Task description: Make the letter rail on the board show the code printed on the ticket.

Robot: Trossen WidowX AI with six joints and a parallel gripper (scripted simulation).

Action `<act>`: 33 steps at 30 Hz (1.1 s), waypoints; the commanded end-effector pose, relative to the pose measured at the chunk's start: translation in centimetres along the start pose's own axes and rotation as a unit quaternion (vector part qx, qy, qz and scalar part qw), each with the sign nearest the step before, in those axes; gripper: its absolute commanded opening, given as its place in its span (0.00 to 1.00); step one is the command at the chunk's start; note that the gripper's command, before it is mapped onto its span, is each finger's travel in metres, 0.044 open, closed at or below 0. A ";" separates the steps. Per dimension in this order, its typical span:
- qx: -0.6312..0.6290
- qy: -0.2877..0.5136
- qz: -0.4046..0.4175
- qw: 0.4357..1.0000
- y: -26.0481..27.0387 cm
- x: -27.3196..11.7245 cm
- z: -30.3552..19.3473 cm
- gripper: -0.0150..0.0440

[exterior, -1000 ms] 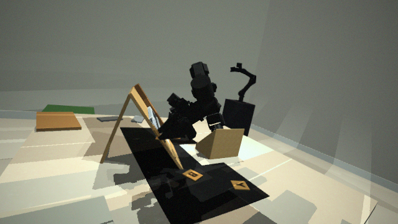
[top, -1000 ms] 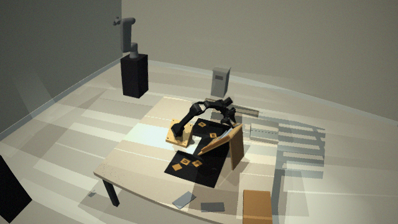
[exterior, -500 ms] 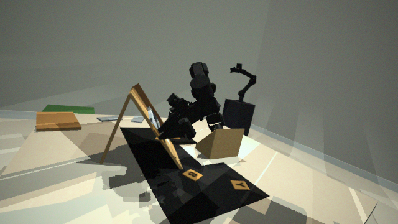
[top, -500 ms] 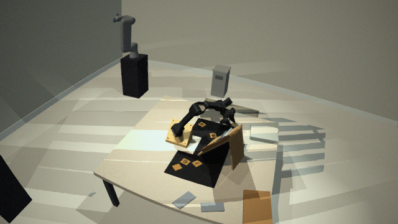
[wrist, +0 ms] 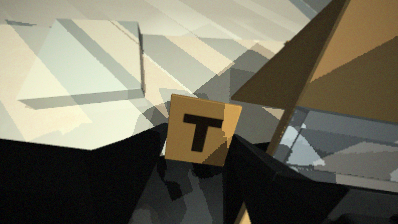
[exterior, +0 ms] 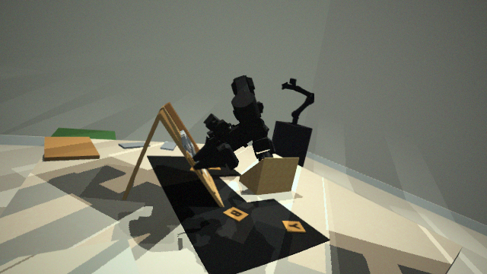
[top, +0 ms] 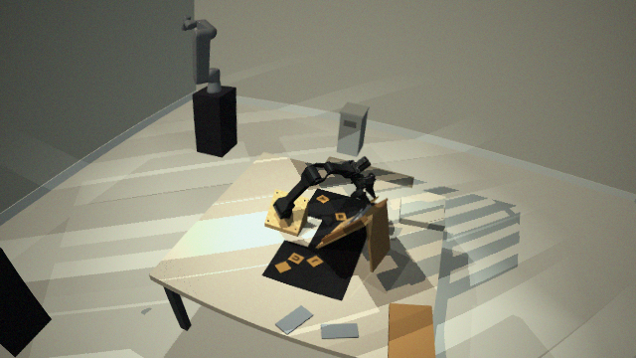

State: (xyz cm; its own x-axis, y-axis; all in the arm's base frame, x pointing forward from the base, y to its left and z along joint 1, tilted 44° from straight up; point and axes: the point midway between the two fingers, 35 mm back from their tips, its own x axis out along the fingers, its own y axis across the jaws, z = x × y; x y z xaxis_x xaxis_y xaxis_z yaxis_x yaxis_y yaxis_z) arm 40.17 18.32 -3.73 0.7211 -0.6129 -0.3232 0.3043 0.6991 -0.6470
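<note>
Seen from above, left to right. A yellow base block (top: 298, 221) (exterior: 279, 176) stands on the tabletop (top: 214, 264) (exterior: 312, 207) and carries the black arm (top: 298, 193) (exterior: 243, 108). On the near part of the black mat (top: 338, 285) (exterior: 173, 190) lie three orange tiles: a leftmost tile (top: 282, 268), its marking not discernible, a middle tile (top: 296, 258) and a right-hand tile (top: 314, 261), the last two bearing dark marks too small to read surely. Nearer the table edge lie two grey slabs, a tilted slab (top: 294, 319) and a straighter slab (top: 339, 330). On the mat's far part rest the Y tile (top: 322, 199) (exterior: 294, 226) and, to its right, the B tile (top: 340, 217) (exterior: 236, 214). The end effector (top: 369, 192) (exterior: 195, 164) (wrist: 200, 133) is closed on the T tile (wrist: 199, 131), whose letter faces the wrist camera, beside the upper part of the leaning wooden board (top: 379, 236) (exterior: 214, 192) (wrist: 362, 55). The ticket's code is not legible. Rightmost, an orange block (top: 411, 328) (exterior: 70, 146) lies flat.
</note>
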 end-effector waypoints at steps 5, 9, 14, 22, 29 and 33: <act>-0.003 0.000 -0.001 1.000 -0.5 0.0 -0.1 0.25; -0.003 0.000 -0.001 1.000 -0.7 0.0 -0.1 0.25; -0.003 0.000 -0.001 1.000 -0.9 0.0 -0.1 0.25; -0.003 0.001 -0.001 1.000 -1.3 0.0 -0.1 0.25; -0.004 0.001 -0.001 1.000 -1.7 0.0 -0.1 0.25; -0.004 0.001 -0.001 1.000 -1.9 0.0 -0.1 0.25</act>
State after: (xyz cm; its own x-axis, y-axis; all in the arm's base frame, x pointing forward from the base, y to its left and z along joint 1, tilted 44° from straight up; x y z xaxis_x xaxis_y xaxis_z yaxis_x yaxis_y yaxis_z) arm 39.69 17.14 -2.62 0.7208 -0.6151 -0.3195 0.3063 0.6962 -0.6492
